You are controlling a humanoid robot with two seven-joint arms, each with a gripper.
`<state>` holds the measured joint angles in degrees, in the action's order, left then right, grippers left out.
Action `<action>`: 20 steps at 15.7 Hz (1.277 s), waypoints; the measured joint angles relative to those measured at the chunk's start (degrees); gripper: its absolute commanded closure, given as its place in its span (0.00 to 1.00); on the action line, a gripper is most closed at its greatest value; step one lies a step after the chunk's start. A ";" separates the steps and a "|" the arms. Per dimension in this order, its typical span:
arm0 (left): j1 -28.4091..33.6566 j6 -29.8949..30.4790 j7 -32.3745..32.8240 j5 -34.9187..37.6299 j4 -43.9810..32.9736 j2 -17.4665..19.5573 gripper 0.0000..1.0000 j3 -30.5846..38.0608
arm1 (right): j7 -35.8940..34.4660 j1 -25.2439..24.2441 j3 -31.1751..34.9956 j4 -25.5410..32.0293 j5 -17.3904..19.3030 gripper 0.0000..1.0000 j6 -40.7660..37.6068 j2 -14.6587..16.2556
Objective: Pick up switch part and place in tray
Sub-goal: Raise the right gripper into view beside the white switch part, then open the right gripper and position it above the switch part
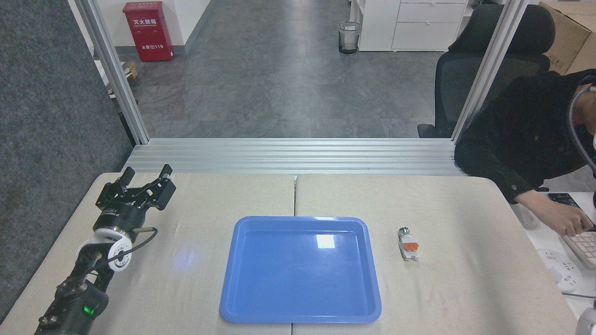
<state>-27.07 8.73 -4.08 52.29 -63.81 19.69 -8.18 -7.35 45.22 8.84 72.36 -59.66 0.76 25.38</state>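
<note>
At the far left, the left arm rose from the 7 o'clock corner of the view, a green light glowing on its lower housing, and ended in the left claw (147,177) over the 10 o'clock part of the tabletop (465,288). Its 2 black fingers stood spread wide with nothing between them. White lettering ran around the claw's black collar, too small to read.

Beyond the tabletop at 11 o'clock, a red cabinet (148,31) stood on the floor against the wall; it bore white Chinese characters, with "119" legible at the end of its lower line.

At the middle of the tabletop lay the tray (242,279), glossy blue with a raised rim and rounded corners, showing only a white glare patch near its far side. It straddled the seam between the 2 tabletop halves. Past it, at 12 o'clock on the floor, stood a mesh wastebasket (349,37) carrying a small label I could not read.

The switch part (408,244) lay on the tabletop just beside the tray's right rim, at about 3 o'clock from the tray's centre and not touching it, its round silver-and-green end pointing away from the robot and its orange piece facing up.

At the right edge, a person in a black sleeve (521,139) rested a hand (565,223) on a keyboard (584,246). The right claw was out of view.
</note>
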 measured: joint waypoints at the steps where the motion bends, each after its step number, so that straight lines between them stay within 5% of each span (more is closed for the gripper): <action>1: 0.00 0.00 0.00 0.00 0.00 0.00 0.00 0.00 | 0.69 -3.78 -1.04 -0.48 -0.07 0.00 0.18 -0.88; 8: 0.00 0.00 0.00 0.00 0.00 0.00 0.00 0.00 | 10.53 -22.39 -8.54 -2.37 -0.79 0.00 -3.05 -7.71; 20: 0.00 -0.01 0.00 0.00 0.00 0.00 0.00 0.00 | 7.37 -27.43 -12.72 -1.88 -7.30 0.00 -3.74 -12.20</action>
<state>-27.07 8.72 -4.08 52.30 -63.81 19.69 -8.18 0.02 17.79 -3.88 70.48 -66.97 -2.98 13.18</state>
